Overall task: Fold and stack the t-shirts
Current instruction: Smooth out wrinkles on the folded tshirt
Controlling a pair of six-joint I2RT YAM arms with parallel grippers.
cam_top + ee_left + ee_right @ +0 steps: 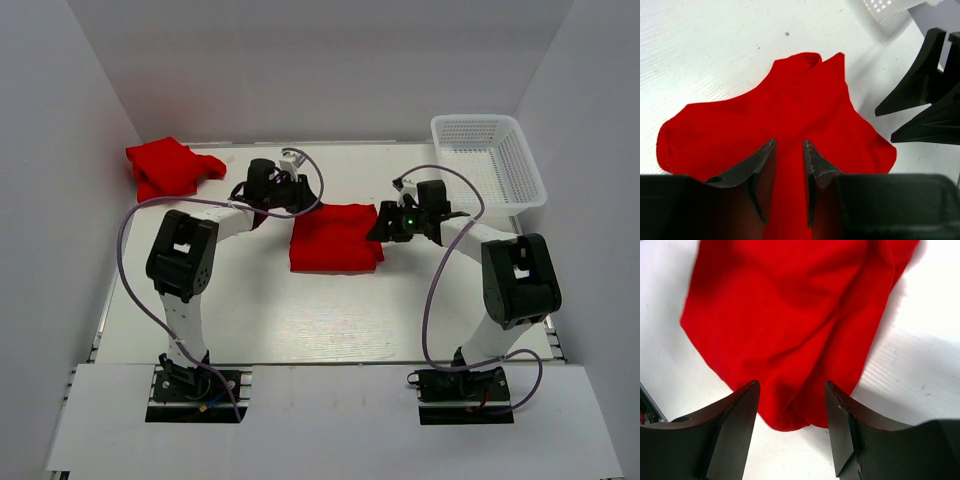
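A folded t-shirt [335, 240] lies as a flat red rectangle in the middle of the table [300, 320]. The left gripper [789, 145] sits at its upper-left edge, jaws released with a narrow gap, red cloth beneath them. The right gripper [791, 385] is at its right edge, jaws spread wide, a fold lying loose between them. Farther back, a second t-shirt [170, 165] lies crumpled at upper left. A white mesh basket [505, 203] stands at upper right, both shirts outside it.

One t-shirt [335, 238] lies mid-table [300, 320], between the left gripper [789, 147] at its left edge and the right gripper [791, 386] at its right. A second t-shirt [170, 165] sits in the far-left corner, the basket [478, 119] far right.
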